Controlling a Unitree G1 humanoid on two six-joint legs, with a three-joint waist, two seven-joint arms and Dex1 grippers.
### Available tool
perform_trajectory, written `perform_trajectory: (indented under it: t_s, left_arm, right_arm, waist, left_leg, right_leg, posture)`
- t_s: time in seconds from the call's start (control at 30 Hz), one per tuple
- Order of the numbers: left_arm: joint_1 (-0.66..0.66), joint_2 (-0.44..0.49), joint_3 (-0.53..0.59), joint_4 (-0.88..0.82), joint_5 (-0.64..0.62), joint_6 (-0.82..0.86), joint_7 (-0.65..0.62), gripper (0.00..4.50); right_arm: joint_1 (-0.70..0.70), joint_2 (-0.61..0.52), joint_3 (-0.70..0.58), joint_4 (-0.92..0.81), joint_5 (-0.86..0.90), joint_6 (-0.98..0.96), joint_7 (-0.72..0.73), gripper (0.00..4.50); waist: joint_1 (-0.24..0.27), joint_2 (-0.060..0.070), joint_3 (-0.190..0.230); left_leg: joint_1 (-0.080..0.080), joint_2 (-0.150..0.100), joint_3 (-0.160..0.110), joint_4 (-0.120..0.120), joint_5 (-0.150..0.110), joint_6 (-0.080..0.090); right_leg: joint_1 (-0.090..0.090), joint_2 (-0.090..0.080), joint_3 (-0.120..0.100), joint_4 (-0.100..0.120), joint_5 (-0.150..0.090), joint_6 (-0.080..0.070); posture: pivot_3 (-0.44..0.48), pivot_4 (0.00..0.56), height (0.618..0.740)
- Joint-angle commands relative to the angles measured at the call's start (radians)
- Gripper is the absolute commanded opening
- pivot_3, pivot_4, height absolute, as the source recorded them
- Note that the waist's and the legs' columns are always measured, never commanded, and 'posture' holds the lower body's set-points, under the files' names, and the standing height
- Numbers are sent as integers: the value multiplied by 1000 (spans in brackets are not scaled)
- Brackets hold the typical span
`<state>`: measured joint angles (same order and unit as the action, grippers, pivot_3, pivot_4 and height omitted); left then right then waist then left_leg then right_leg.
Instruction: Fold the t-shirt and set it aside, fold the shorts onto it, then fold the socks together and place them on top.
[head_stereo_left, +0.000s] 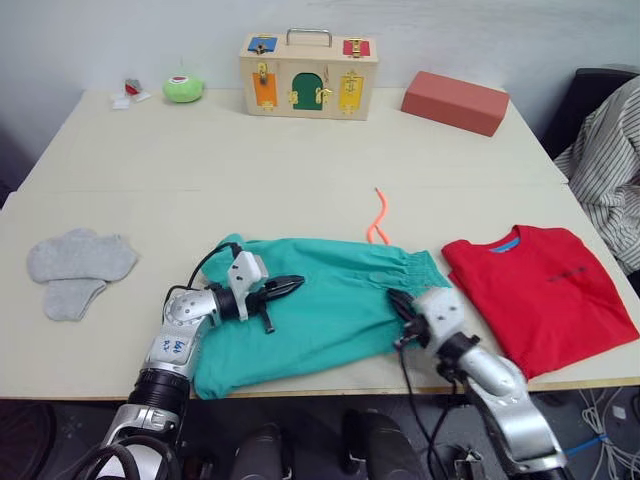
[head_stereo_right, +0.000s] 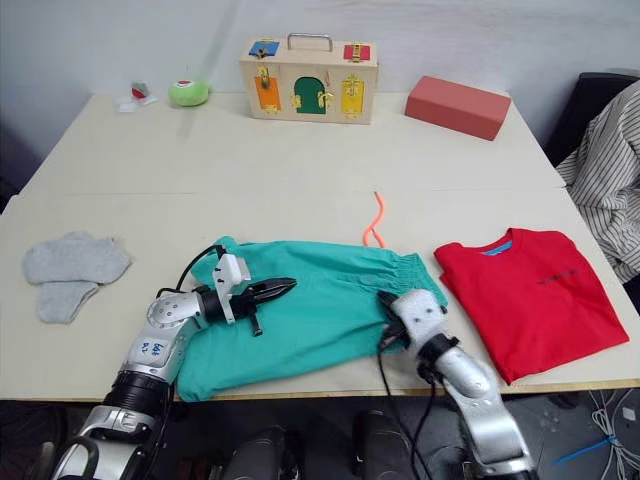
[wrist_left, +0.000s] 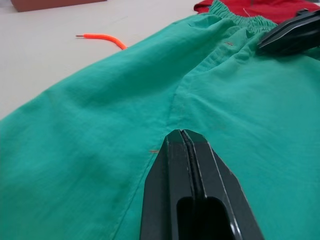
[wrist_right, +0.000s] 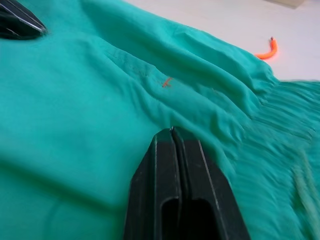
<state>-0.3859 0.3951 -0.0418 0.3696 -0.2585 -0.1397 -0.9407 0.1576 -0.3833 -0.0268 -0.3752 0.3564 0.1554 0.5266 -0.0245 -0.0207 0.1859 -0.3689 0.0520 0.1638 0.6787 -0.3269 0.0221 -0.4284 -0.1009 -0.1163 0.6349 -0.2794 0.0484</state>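
The teal-green shorts (head_stereo_left: 330, 310) lie spread along the table's front edge, waistband toward the right, with the orange drawstring (head_stereo_left: 378, 215) trailing behind them. My left gripper (head_stereo_left: 292, 287) hovers over the shorts' left half, its fingers (wrist_left: 182, 165) pressed together with no cloth between them. At the waistband end, my right gripper (head_stereo_left: 398, 302) is also shut, and its fingers (wrist_right: 172, 165) hold nothing. The red t-shirt (head_stereo_left: 545, 290) lies flat and compact to the right of the shorts. Two grey socks (head_stereo_left: 75, 265) rest side by side at the far left.
A wooden latch box (head_stereo_left: 308, 75), a salmon-red block (head_stereo_left: 455, 102) and a green toy (head_stereo_left: 183, 88) stand along the back of the table (head_stereo_left: 300, 160). A striped cloth (head_stereo_left: 610, 170) hangs over a chair at the right edge.
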Motion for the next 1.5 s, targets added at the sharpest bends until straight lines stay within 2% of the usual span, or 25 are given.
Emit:
perform_trajectory:
  t_s: [0.03,0.1,0.23,0.3,0.4,0.43,0.63,0.83,0.97,1.3,1.5]
  left_arm:
    - [-7,-3,12,-12,-35,-22,-50,0]
    - [-12,-6,27,-54,-78,1,-80,0]
    - [-5,21,21,-151,-131,60,-152,0]
    - [4,43,16,-186,-139,80,-186,0]
    - [16,62,17,-188,-130,88,-202,0]
    - [18,66,16,-179,-124,81,-209,0]
    - [36,43,-1,-161,-110,63,-223,0]
    - [44,31,-10,-101,-101,68,-231,0]
    - [17,36,-34,-8,-48,10,-257,0]
    - [-13,25,-1,61,-42,-43,-232,0]
    - [17,47,41,-49,-76,13,-172,0]
  right_arm:
    - [48,-23,-114,-163,245,126,16,597]
    - [104,-55,-191,-233,373,231,-20,1310]
    - [224,-110,-342,-302,649,448,-192,2693]
    - [307,-162,-382,-300,897,566,-307,3332]
    - [334,-190,-378,-284,1035,623,-416,4289]
    - [320,-189,-358,-272,1045,639,-466,4439]
    - [126,-96,-249,-159,1115,638,-735,4439]
    - [-42,-21,-137,-49,1040,668,-797,4439]
    - [-127,48,-105,26,940,633,-779,3497]
    - [-160,120,-91,15,753,559,-627,100]
    - [-156,81,-188,-59,657,461,-551,43]
  waist:
    - [-2,0,0]
    - [1,0,0]
    - [4,0,0]
    - [10,0,0]
    - [18,0,0]
    - [17,0,0]
    - [18,-3,-2]
    - [10,-6,-4]
    - [-7,-10,-6]
    - [-7,-12,-8]
    - [-4,-9,-6]
  left_leg:
    - [0,0,0,0,0,0]
    - [-1,0,0,0,0,0]
    - [-2,0,-2,0,-1,1]
    - [-2,0,-2,0,-3,5]
    - [-2,0,-2,-4,-3,6]
    - [-1,0,-1,-4,-3,6]
    - [-2,1,-1,-4,-3,7]
    - [-1,1,0,-5,-3,6]
    - [-1,3,0,-5,-2,5]
    - [1,5,0,-12,1,1]
    - [0,5,0,-12,2,1]
  right_leg:
    - [0,0,0,0,0,0]
    - [0,0,0,0,0,0]
    - [0,-1,-1,-2,0,0]
    - [0,-1,-1,-3,0,0]
    - [0,0,-1,-6,0,-1]
    - [0,0,-1,-6,0,-1]
    - [1,1,0,-8,0,-1]
    - [1,2,1,-8,0,0]
    - [1,4,1,-8,1,-1]
    - [0,6,0,-8,1,-2]
    - [-1,6,0,-8,1,-3]
  posture:
    - [0,150,740]
    - [0,150,740]
    - [0,150,740]
    - [0,150,740]
    - [0,150,740]
    - [0,150,740]
    - [0,150,740]
    - [0,150,740]
    - [0,150,740]
    - [0,150,740]
    - [0,150,740]
